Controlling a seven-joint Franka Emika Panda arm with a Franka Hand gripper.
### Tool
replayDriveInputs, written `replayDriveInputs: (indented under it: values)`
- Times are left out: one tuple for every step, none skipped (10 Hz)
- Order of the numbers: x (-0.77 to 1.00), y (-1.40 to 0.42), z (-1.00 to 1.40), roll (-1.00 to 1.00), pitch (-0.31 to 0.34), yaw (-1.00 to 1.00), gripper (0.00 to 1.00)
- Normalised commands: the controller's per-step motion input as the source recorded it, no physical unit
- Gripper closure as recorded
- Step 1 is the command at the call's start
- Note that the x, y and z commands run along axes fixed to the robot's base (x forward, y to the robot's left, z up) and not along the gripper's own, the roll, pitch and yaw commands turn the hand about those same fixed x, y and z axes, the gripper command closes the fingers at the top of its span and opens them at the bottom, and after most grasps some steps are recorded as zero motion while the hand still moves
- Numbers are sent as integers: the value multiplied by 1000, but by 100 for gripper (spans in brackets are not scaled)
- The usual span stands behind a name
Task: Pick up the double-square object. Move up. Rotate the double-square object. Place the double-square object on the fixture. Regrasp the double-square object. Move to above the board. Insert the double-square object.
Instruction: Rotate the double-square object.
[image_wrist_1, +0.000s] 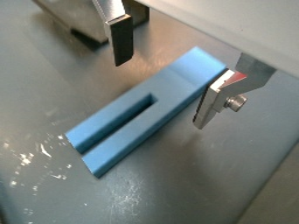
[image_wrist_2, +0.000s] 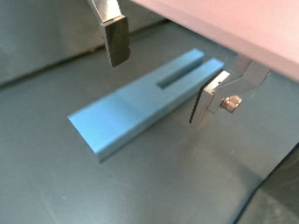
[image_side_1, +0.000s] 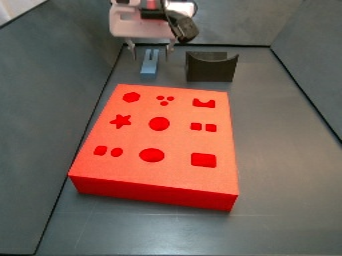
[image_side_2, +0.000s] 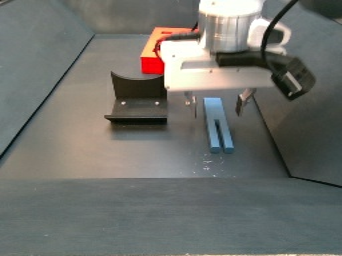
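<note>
The double-square object (image_wrist_1: 140, 112) is a slim blue block with a long slot, lying flat on the grey floor; it also shows in the wrist view (image_wrist_2: 142, 103) and in both side views (image_side_1: 150, 63) (image_side_2: 218, 124). My gripper (image_wrist_1: 167, 77) hangs open just above it, one finger (image_wrist_1: 121, 39) on one side and the other (image_wrist_1: 214, 98) close by the block's end; the block is not held. The gripper shows in both side views (image_side_1: 156, 40) (image_side_2: 214, 98). The dark fixture (image_side_1: 210, 66) (image_side_2: 136, 102) stands beside it. The red board (image_side_1: 160, 140) lies in front.
Dark walls enclose the floor on the sides (image_side_1: 54, 60) (image_side_2: 40, 90). The board's far end (image_side_2: 158, 50) sits in front of the gripper. A dark block edge (image_wrist_1: 87, 37) shows behind one finger.
</note>
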Motion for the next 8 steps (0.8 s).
replayDriveInputs:
  values:
    - [-12,5,1000,27,49,-15,0]
    - [-13,6,1000,45,69,-18,0]
    - [-15,5,1000,59,74,-18,0]
    - [-24,4,1000,78,72,-13,0]
    - [-31,3,968,88,72,-12,0]
    - [-29,2,777,103,69,-1,0]
    - [-28,1,637,113,72,5,0]
    - [0,0,0,0,0,1000,0]
